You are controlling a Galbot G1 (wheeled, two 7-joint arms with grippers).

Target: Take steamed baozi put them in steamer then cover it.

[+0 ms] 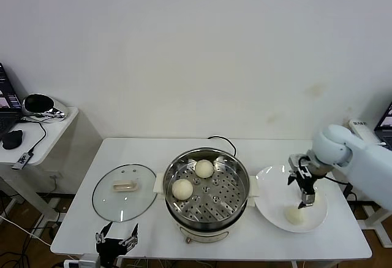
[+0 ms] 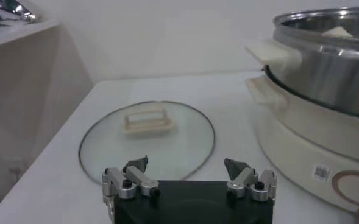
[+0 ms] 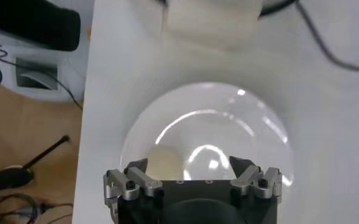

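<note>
small label on steamer (image 2: pixel 325 122) base, print too small to read

Head view: high, looking down over whole counter (image 1: pixel 153 231). Left wrist: low, level, facing cover (image 2: pixel 147 139) beyond its fingers (image 2: pixel 136 165). Right wrist: close above plate (image 3: pixel 258 131).

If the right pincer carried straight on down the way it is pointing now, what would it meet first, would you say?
Most likely the flat white round plate. The open right pincer points down over it, with the small cream-white bun lying slightly off to one side; depth is unclear, so one finger might graze that bun first.
</note>
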